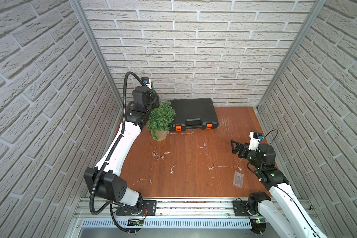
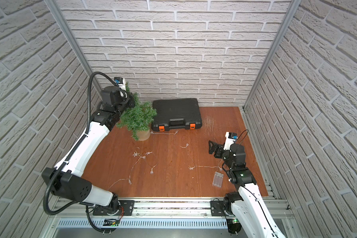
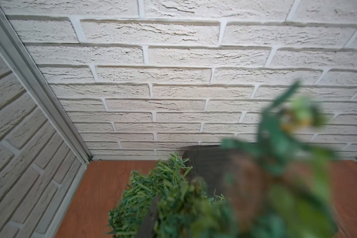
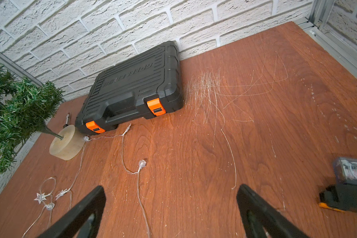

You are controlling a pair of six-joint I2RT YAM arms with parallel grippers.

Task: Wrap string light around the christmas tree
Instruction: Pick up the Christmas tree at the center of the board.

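The christmas tree point(image 1: 161, 117) stands near the back left corner of the desk point(image 1: 194, 185), leaning toward the left edge, its tan pot point(image 1: 160, 135) tipped on the wood. The left claw point(image 1: 156, 101) is buried in the tree's upper branches, and the treetop pokes up past the wrist. In the left wrist view the needles blur right at the lens, so I cannot tell whether the claw is closed on the trunk.

The string light point(image 1: 204, 145) lies loose on the desk, not on the tree. One bulb point(image 4: 86, 138) touches the pot, and the wire wanders past stars point(image 1: 154, 154) in the middle of the desk. The wire ends at the clear battery box point(image 1: 238, 179) near the front right corner. The right claw point(image 1: 233, 147) hovers by the right edge with its jaws spread wide and nothing between them. It is just behind the battery box and apart from the wire.

The black case point(image 4: 132, 86) sits against the back edge, just beside the tree, with two orange latches point(image 4: 156, 106). Its lid carries raised lettering, too faint to read.

The left arm reaches from the front left corner along the left edge, wrist bent over the tree. The right arm folds up from the front right corner, claw pointing toward the left edge. Pale scratches point(image 1: 225, 123) mark the desk beside the case.
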